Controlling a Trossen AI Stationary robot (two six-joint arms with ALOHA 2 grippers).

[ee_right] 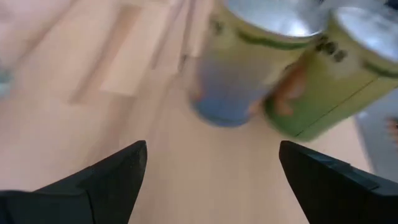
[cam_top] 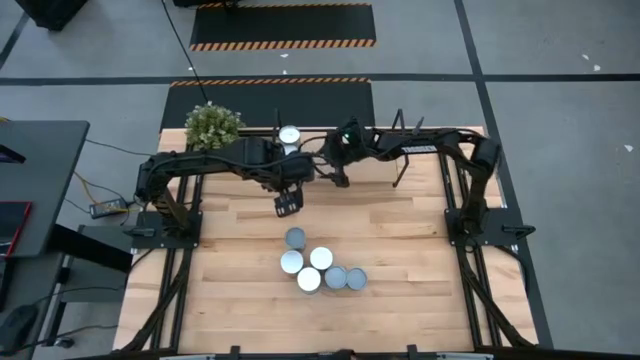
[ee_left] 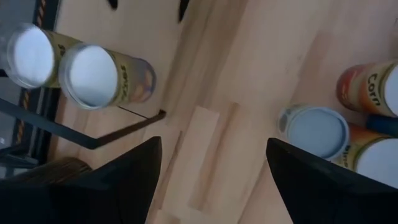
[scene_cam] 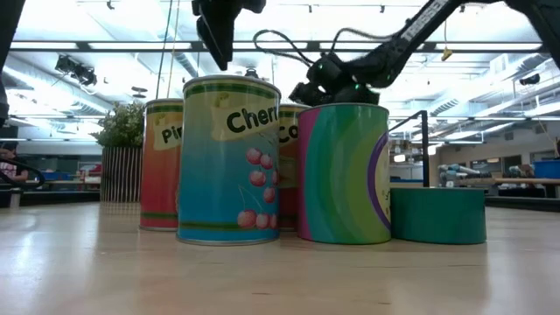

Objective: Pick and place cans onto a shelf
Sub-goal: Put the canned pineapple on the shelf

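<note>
Six cans [cam_top: 318,267] clustered at table centre; two more already on the shelf [cam_top: 400,150] at the far edge. Left gripper [cam_top: 287,205] wide, empty — hovers between; right gripper [cam_top: 338,178] wide, empty, beside the shelved cans [ee_right: 249,68]. Risk: tight cluster — descending fingers may topple neighbours.

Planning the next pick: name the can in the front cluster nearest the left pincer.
The pale blue-grey-topped can at the cluster's back edge. It stands alone closest to the left pincer; the other five sit behind it, farther from the arm.

Bright overhead light — blurred wrist views
</note>
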